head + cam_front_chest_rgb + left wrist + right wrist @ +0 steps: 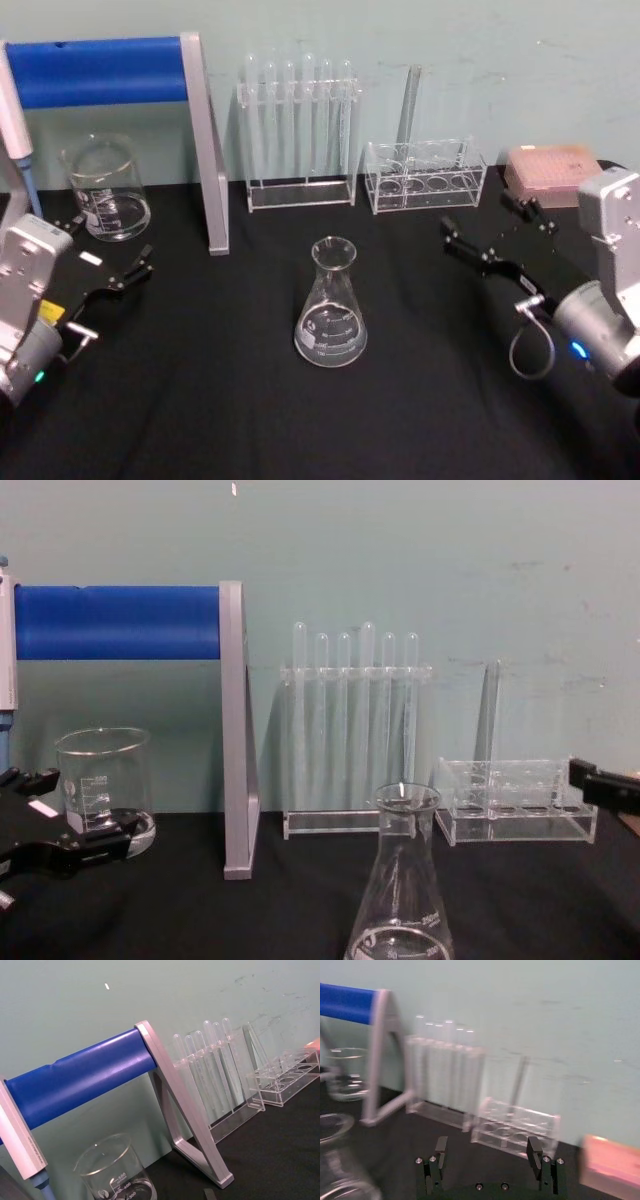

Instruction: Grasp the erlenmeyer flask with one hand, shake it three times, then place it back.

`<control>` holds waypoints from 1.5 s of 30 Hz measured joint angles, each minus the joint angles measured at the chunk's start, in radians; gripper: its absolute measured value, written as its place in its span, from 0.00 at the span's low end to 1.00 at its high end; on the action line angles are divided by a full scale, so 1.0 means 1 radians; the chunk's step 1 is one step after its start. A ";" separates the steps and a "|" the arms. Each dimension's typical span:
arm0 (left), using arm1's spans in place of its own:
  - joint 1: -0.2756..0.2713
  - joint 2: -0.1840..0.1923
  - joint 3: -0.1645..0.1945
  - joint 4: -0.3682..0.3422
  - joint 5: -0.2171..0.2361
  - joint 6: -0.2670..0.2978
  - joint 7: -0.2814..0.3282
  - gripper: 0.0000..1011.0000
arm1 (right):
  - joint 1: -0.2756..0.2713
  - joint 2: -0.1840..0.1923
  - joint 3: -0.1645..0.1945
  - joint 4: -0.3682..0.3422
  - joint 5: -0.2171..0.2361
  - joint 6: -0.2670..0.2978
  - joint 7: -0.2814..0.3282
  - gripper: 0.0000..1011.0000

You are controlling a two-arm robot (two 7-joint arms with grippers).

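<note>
The erlenmeyer flask stands upright on the black tabletop, in the middle, with nothing touching it. The chest view shows its neck and cone close in front. My right gripper hovers open to the right of the flask and a little behind it, well apart from it. In the right wrist view its two fingers stand wide apart with nothing between them, and curved glass sits at the lower left edge. One of its fingers enters at the chest view's right edge. My left gripper hovers open at the far left, near the beaker.
A squat beaker stands at the back left, beside a grey stand with a blue bar. Behind the flask are a test tube rack and a low clear rack. A pink box sits at the back right.
</note>
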 joint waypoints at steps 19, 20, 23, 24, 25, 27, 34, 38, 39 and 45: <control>0.000 0.000 0.000 0.000 0.000 0.000 0.000 0.99 | 0.160 -0.129 -0.087 0.267 -0.377 -0.017 -0.272 0.99; 0.000 0.000 0.000 0.000 0.000 0.000 0.000 0.99 | 0.163 -0.131 -0.089 0.273 -0.384 -0.016 -0.274 0.99; 0.000 0.000 0.000 0.000 0.000 0.000 0.000 0.99 | 0.170 -0.136 -0.093 0.293 -0.408 -0.015 -0.278 0.99; 0.000 0.000 0.000 0.000 0.000 0.000 0.000 0.99 | 0.171 -0.137 -0.093 0.298 -0.415 -0.014 -0.278 0.99; 0.000 0.000 0.000 0.000 0.000 0.000 0.000 0.99 | 0.171 -0.137 -0.093 0.298 -0.415 -0.014 -0.278 0.99; 0.000 0.000 0.000 0.000 0.000 0.000 0.000 0.99 | 0.172 -0.140 -0.092 0.304 -0.425 -0.012 -0.278 0.99; 0.000 0.000 0.000 0.000 0.000 0.000 0.000 0.99 | 0.172 -0.140 -0.091 0.305 -0.427 -0.011 -0.276 0.99; 0.000 0.000 0.000 0.000 0.000 0.000 0.000 0.99 | 0.172 -0.139 -0.091 0.303 -0.425 -0.011 -0.276 0.99; 0.000 0.000 0.000 0.000 0.000 0.000 0.000 0.99 | 0.172 -0.139 -0.091 0.303 -0.425 -0.011 -0.276 0.99; 0.000 0.000 0.000 0.000 0.000 0.000 0.000 0.99 | 0.171 -0.139 -0.091 0.302 -0.422 -0.011 -0.275 0.99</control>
